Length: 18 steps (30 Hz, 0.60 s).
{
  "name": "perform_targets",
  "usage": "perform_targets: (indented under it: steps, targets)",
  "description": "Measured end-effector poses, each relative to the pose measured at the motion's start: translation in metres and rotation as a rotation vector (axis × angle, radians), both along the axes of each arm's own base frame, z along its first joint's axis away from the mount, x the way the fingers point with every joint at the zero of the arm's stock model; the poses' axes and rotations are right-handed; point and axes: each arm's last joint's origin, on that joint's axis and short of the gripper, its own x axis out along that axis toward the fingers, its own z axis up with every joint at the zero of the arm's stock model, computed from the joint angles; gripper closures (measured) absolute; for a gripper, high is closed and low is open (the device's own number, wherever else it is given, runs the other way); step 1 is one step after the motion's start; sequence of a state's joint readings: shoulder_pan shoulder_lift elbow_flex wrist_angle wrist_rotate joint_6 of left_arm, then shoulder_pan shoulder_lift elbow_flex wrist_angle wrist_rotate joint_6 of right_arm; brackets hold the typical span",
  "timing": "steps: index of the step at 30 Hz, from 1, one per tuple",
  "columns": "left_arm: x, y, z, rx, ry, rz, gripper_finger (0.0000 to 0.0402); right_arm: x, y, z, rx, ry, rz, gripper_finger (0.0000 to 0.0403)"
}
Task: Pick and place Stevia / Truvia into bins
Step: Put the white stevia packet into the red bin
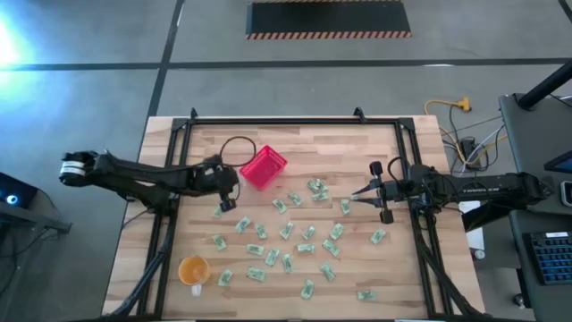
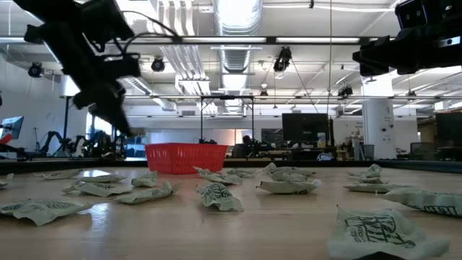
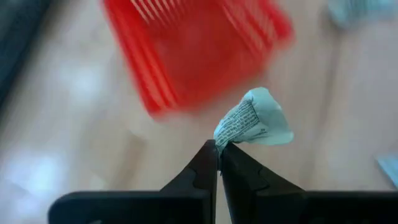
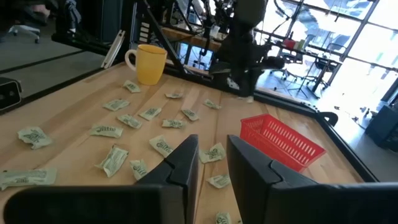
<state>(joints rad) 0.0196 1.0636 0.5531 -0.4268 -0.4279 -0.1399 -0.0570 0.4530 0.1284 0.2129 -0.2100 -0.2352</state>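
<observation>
Pale-green packet (image 3: 254, 121) pinched in closed left gripper (image 3: 218, 149) just short of red basket (image 1: 264, 167), right gripper (image 1: 356, 196) part-open holding nothing, scattered packets (image 1: 304, 248) nearly all left on table (image 1: 402, 268).

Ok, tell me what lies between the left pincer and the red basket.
Nothing but bare wood. In the high view the left pincer, shut on a packet, sits just short of the red basket; the left wrist view shows only tabletop between them.
</observation>
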Motion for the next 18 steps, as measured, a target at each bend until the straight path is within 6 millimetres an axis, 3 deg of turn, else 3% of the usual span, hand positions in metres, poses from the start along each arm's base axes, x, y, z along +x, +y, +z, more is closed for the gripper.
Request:
perform_targets:
  steps: [7,12,18]
  targets:
    - [0.032,0.006,0.006,0.205,-0.141,-0.12,0.0401,0.0,0.0,-0.001,0.012,0.005,-0.002,0.0324]
    - [0.05,0.023,-0.008,0.284,-0.076,-0.087,0.0401,0.0,0.0,-0.002,0.019,0.009,-0.002,0.0331]
    - [0.058,0.039,-0.014,0.297,-0.027,-0.027,0.0401,0.0,0.0,-0.006,0.02,0.023,-0.008,0.0334]
